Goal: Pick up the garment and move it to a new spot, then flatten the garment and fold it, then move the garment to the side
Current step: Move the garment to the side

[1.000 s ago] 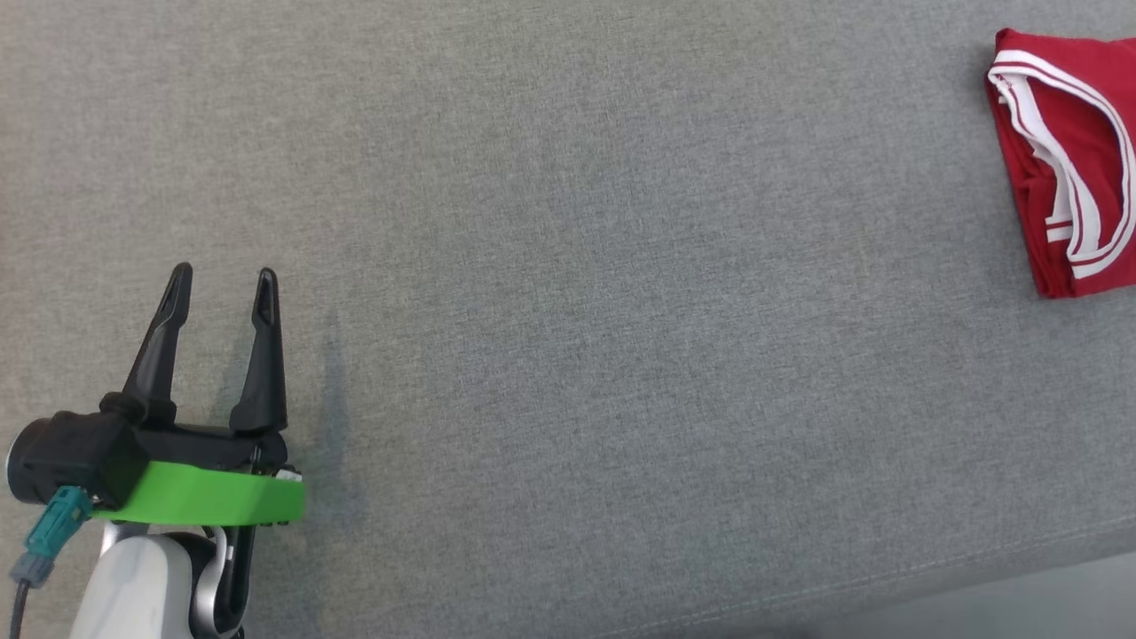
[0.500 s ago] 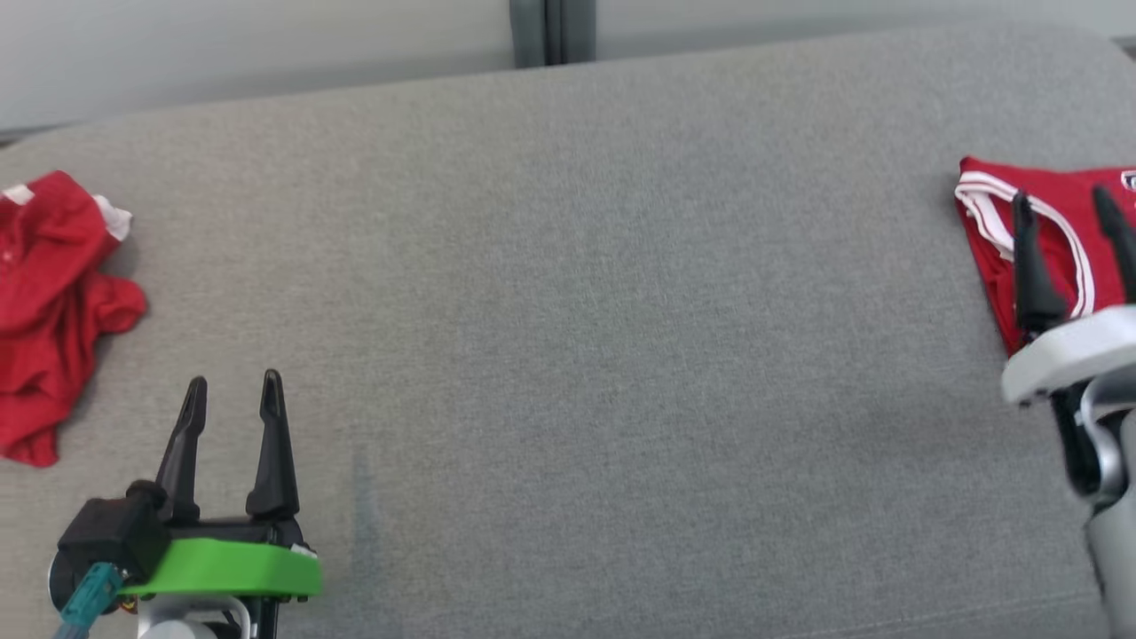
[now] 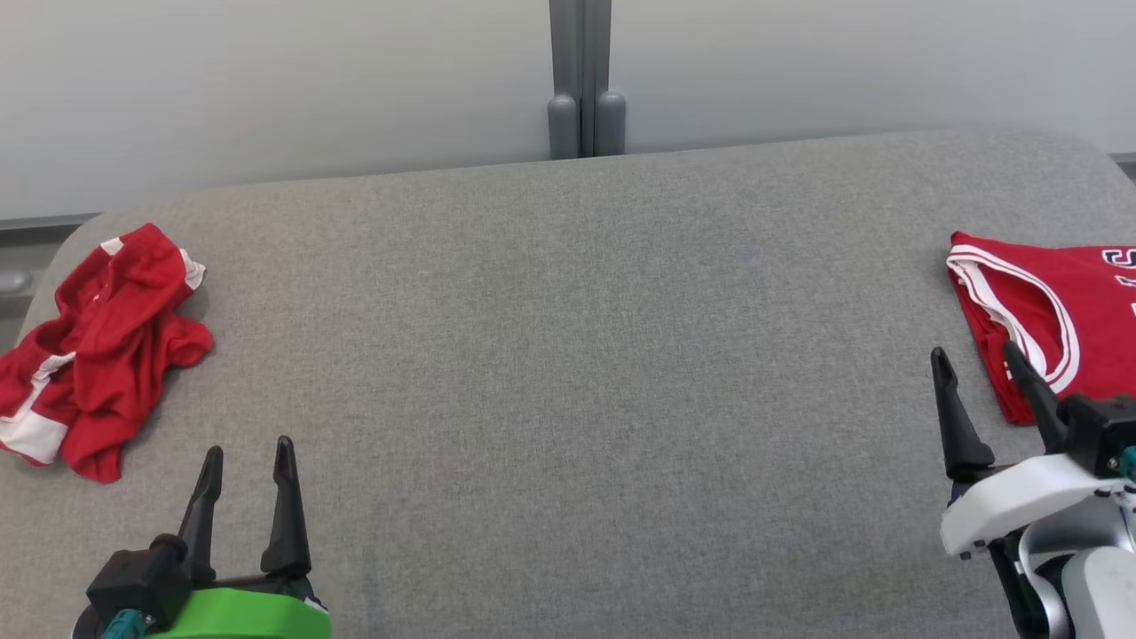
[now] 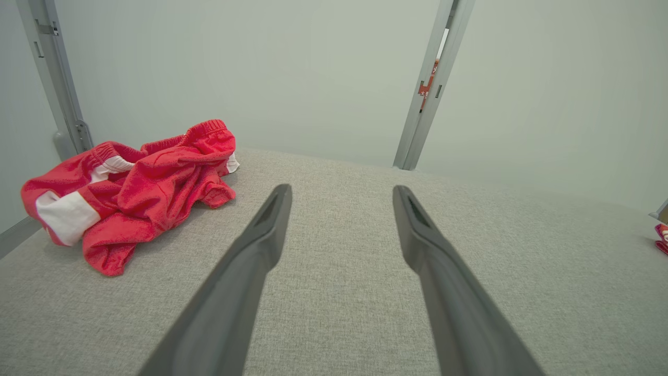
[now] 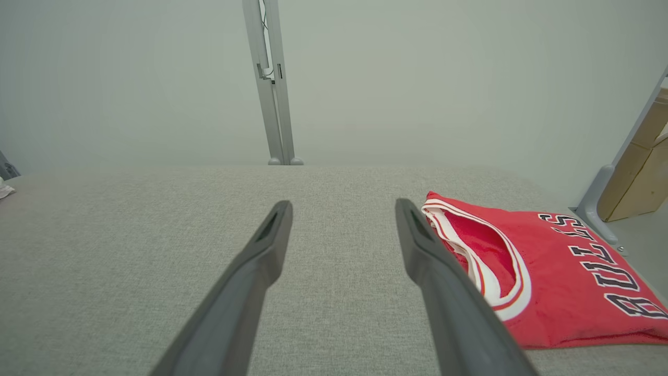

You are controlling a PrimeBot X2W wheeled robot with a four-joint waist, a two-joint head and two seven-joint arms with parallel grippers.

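Note:
A crumpled red garment [image 3: 106, 337] with white trim lies at the far left of the grey padded table [image 3: 568, 355]. My left gripper [image 3: 248, 448] is open and empty near the front edge, to the right of and nearer than the heap. In the left wrist view the garment [image 4: 141, 193] sits left of my open left gripper [image 4: 342, 189]. A folded red jersey [image 3: 1065, 311] with white trim and dark lettering lies flat at the far right. My right gripper [image 3: 974, 351] stands open and empty by its near left corner. The right wrist view has the jersey [image 5: 548, 271] right of the open right gripper [image 5: 343, 202].
A pale wall with a grey post [image 3: 583, 80] stands behind the table's far edge. The table's corners are rounded, and its left edge runs close to the crumpled garment. A cardboard box [image 5: 642, 172] stands beyond the right edge.
The head camera has tilted up, bringing the wall, the table's far edge and the crumpled garment into view. The right gripper has come into view beside the jersey. Both grippers stay open.

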